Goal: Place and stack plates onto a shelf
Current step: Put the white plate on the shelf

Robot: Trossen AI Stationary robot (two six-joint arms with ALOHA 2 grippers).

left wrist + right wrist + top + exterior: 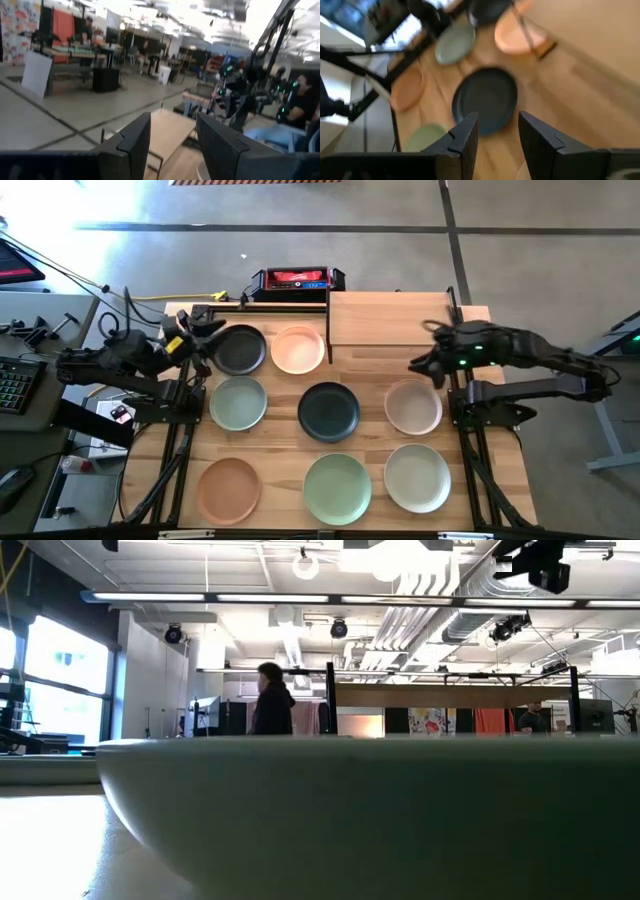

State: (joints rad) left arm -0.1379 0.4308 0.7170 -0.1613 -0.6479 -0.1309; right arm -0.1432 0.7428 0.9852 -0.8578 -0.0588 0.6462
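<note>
Eight plates spread flat over the slatted table [270, 448], none stacked, none on the shelf [395, 320]. Shelf at the far edge, right of centre, light wood, bare on top.

Far row: black plate [240, 348] and peach plate [298, 349], side by side, the peach one just beside the shelf's left end. Middle row: pale green plate [238, 402], second black plate [328, 411], cream plate [413, 407]. Near row: terracotta plate [229, 489], large pale green plate [338, 488], off-white plate [417, 477].

Left gripper [203, 330] up at the far left corner, beside the first black plate, fingers [131, 142] parted with a clear gap, holding nothing. Right gripper [425, 363] between the shelf's near edge and the cream plate, fingers [465, 137] likewise apart and empty, aimed toward the middle black plate [485, 100].

Around: red and black box [297, 279] just beyond the table's far edge, left of the shelf; yellow cable [190, 297] trailing nearby; keyboard [12, 385] on a side desk at far left.

Low view about half blocked by the pale rim of a plate [380, 810] close to the lens; above it, a person [271, 700] standing in the room beyond.
</note>
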